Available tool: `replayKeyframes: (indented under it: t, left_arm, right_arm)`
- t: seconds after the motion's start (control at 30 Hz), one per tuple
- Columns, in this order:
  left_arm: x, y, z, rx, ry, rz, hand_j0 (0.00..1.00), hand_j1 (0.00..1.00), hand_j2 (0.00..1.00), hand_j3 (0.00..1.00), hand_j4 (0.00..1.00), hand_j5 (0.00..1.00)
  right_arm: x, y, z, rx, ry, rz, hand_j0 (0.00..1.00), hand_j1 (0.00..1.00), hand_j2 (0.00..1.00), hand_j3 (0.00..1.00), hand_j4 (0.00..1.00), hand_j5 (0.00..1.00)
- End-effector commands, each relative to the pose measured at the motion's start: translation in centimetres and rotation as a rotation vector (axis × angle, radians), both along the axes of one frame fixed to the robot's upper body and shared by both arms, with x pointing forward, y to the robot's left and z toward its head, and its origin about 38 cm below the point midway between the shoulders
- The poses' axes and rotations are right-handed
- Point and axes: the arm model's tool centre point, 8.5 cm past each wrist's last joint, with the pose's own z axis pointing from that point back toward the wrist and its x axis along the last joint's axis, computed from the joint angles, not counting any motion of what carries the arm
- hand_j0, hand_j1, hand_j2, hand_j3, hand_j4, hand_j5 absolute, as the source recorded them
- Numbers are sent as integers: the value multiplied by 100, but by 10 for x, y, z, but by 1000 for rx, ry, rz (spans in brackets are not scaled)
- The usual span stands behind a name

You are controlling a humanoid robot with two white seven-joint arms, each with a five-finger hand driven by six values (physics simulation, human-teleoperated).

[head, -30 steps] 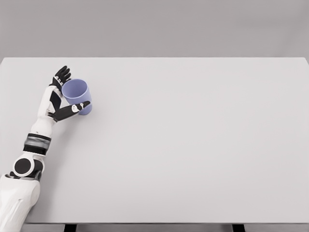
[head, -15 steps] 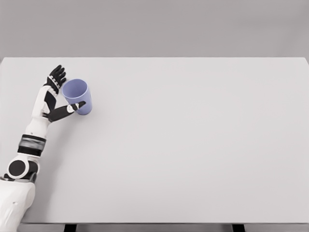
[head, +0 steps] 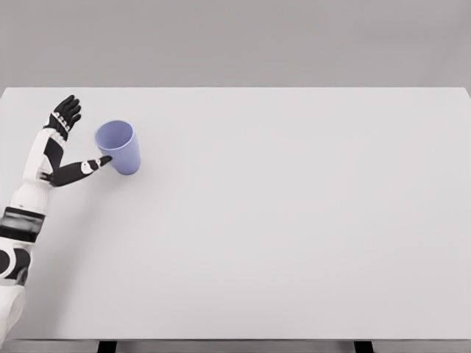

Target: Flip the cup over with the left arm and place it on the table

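A lavender-blue cup [head: 119, 145] stands upright on the white table [head: 280, 213] at the far left, its mouth facing up. My left hand [head: 79, 138] is just left of it, open, with the fingers [head: 66, 112] spread up and away from the cup. Only the thumb tip [head: 103, 160] reaches the cup's lower left side; whether it touches is not clear. The hand holds nothing. The left forearm runs down to the lower left corner.
The table's left edge lies close beside the left arm. A grey wall stands behind the table's far edge [head: 235, 87].
My left hand has let go of the cup and drawn back to the left. The cup stays upright in the same spot.
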Motion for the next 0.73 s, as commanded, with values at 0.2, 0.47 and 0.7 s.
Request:
replayKeyframes:
  t: [0.2, 0.47, 0.7]
  left_arm:
    - [-3, 42, 47, 207, -45, -31, 100, 100, 100, 100, 100, 100]
    - [-6, 70, 63, 353, -2, -46, 100, 100, 100, 100, 100, 100]
    - [-8, 66, 73, 383, -19, -77, 100, 100, 100, 100, 100, 100]
  right_arm:
    - [0, 0, 0, 0, 1, 0, 100, 100, 100, 100, 100, 100]
    - [0, 0, 0, 0, 0, -1, 100, 100, 100, 100, 100, 100]
    - [0, 0, 0, 0, 1, 0, 100, 100, 100, 100, 100, 100]
